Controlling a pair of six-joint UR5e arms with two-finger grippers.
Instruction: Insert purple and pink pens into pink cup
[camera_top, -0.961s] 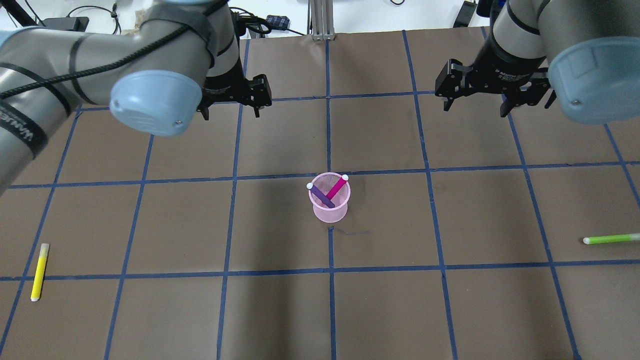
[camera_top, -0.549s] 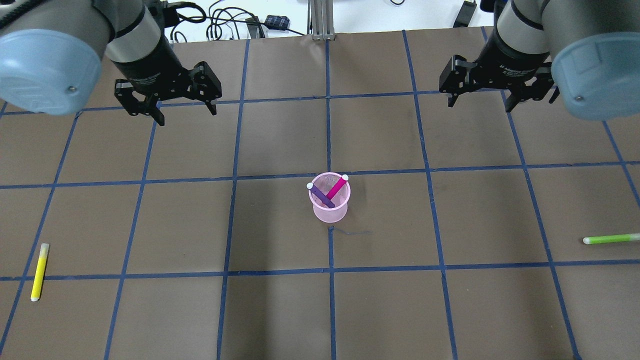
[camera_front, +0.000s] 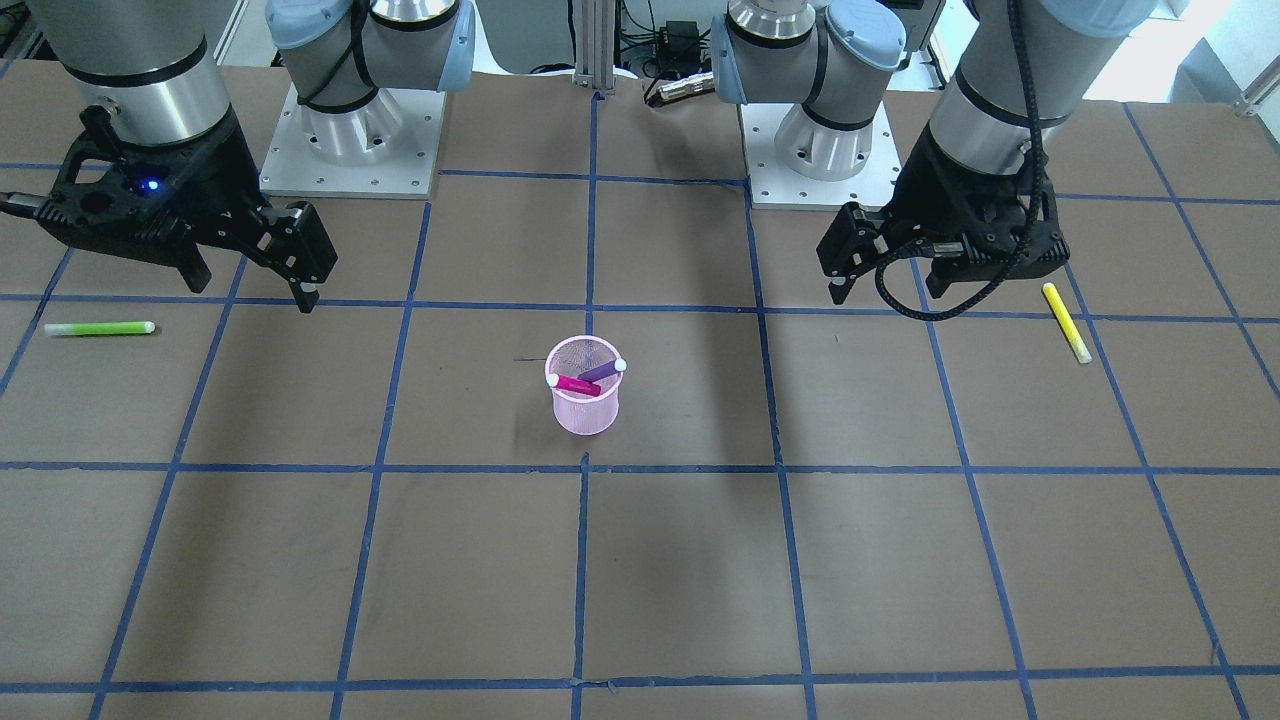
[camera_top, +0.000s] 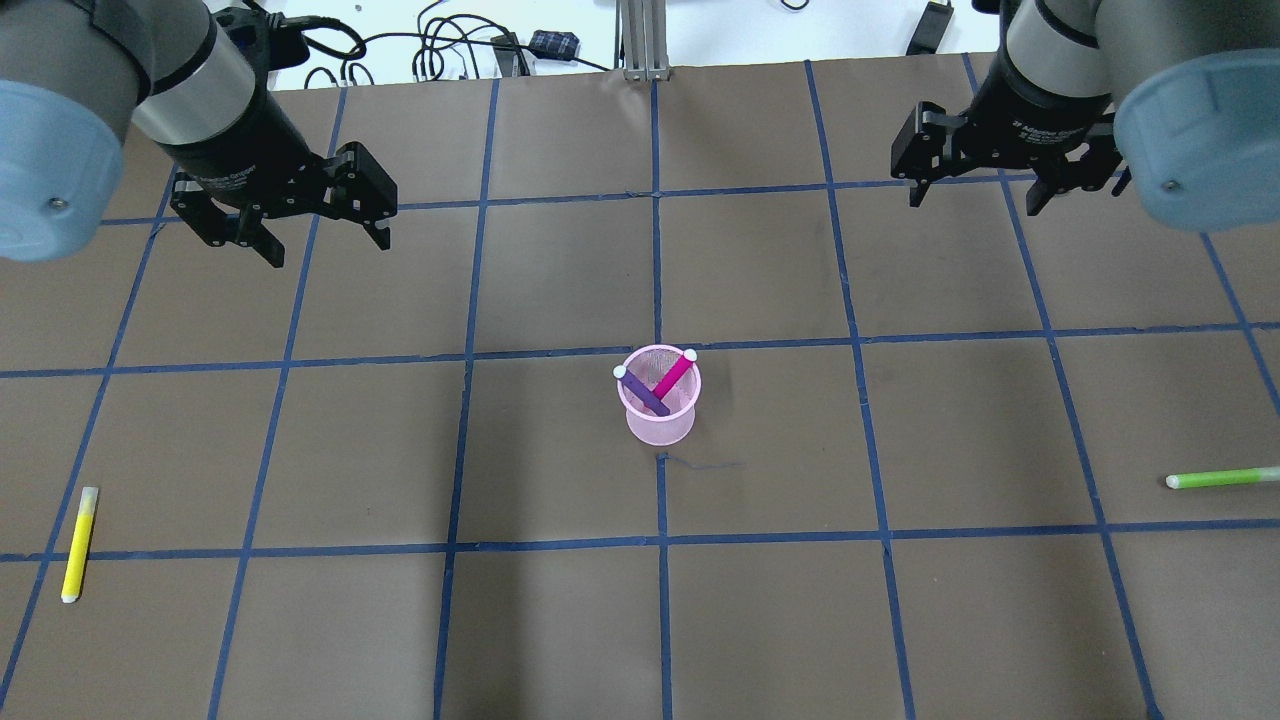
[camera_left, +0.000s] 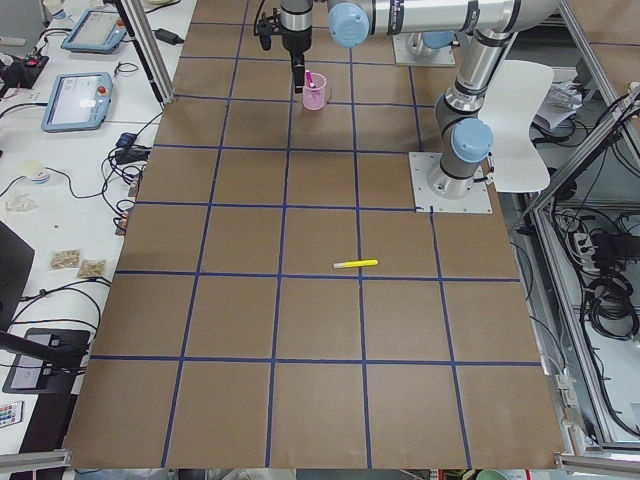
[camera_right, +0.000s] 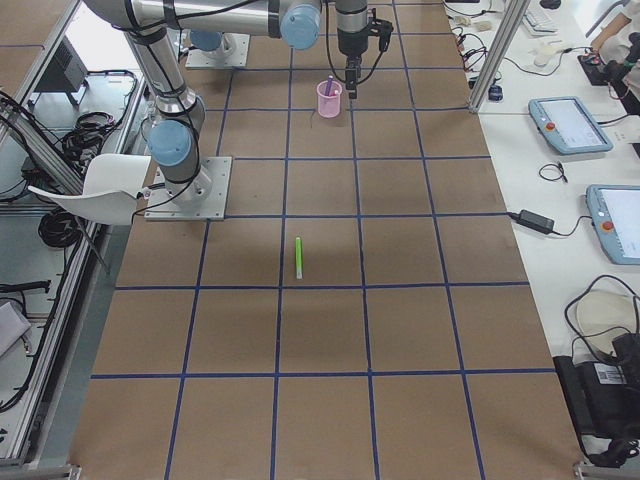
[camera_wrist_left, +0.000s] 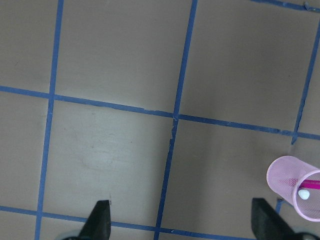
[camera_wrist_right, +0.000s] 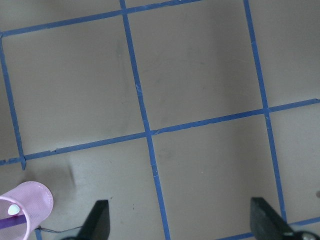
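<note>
pink mesh plastic cup (camera_top: 657, 412) stands upright, thin purple pen (camera_top: 642, 392) and thin pink pen (camera_top: 674, 376) both inside it, crossed, leaning on opposite rim sides since they're longer than the cup is deep. left gripper (camera_top: 329, 250) hangs well apart from the cup on its left, released, nothing held. right gripper (camera_top: 975, 205) well apart on its right, also released and empty. task looks done, arms parked clear. yellow pen (camera_top: 78, 545) and green pen (camera_top: 1215, 478) lie far from the cup, untouched

Left claw (camera_top: 328, 250), right claw (camera_top: 975, 204): jaws wide
</note>
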